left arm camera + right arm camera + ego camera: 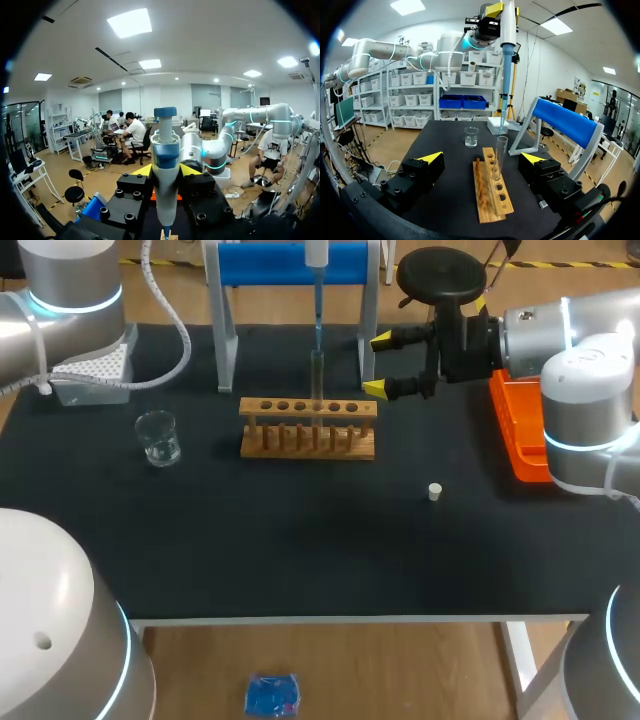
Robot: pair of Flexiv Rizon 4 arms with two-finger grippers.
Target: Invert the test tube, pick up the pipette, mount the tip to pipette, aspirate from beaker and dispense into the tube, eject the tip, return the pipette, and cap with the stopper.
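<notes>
The left gripper [166, 171] is closed on the body of the pipette [165, 145] and holds it upright, one finger on each side; the tip [503, 100] is already mounted and its point hangs right above the mouth of the test tube [500, 152]. The tube stands upright in the wooden rack [308, 440] with its open end up, so I judge that the inverting, the picking up and the mounting are done. The present step looks like the dispensing; whether liquid is already in the tube, or any in the tip, I cannot tell, because the glass is too small and too clear in these views. The right gripper [379, 365] waits just beside the rack with its fingers wide apart and nothing between them. The beaker [158, 437] stands well apart from the rack on the left side; the stopper [434, 491] lies on the table [300, 550], not on the tube. What is left, I think: to eject the tip, to bring the pipette to the blue stand [290, 264] and to cap the tube.
</notes>
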